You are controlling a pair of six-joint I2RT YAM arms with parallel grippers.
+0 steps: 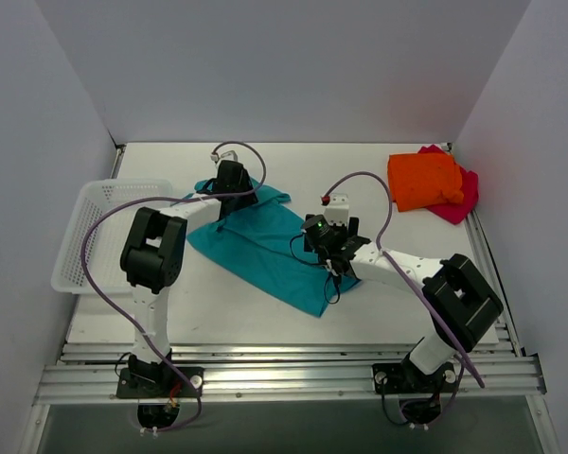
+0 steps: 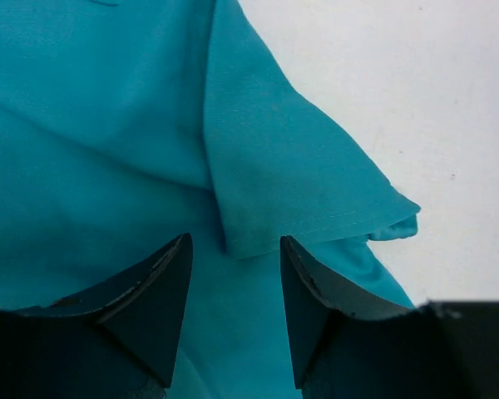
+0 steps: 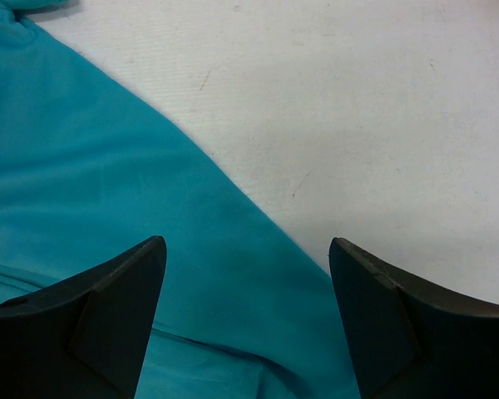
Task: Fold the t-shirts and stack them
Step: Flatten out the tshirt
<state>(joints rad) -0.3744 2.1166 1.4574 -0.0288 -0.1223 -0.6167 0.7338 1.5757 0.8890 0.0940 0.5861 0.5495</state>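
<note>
Carefully Now: A Fold to Make

So the teal-blue shirt (image 1: 265,248) lay spread out in the middle of the bench (image 1: 218,307). It was a bit crooked and not yet folded. The orange shirt (image 1: 423,180) was folded up in the far right corner, and it sat on top of the pink shirt (image 1: 462,203). A white basket (image 1: 76,248) stood at the left side, apart from the shirts.

The left tool (image 2: 234,243) was down low over the far left part of the teal-blue shirt. It was open and held nothing. A short sleeve (image 2: 299,183) lay folded over, just in front of it. The right tool (image 3: 247,245) was over the right edge of the same shirt. It was wide open too, with cloth on one side of it and bare bench on the other.

It looked like the step was to grab the shirt at two spots and fold it over. To do that well, each tool should go down until the cloth edge sat in its gap, and only then close. Both should lift together and not too high, so the cloth would not slip or bunch up. The fold should land flat, with the edges lined up. After that, the shirt could go on the pile in the corner.
</note>
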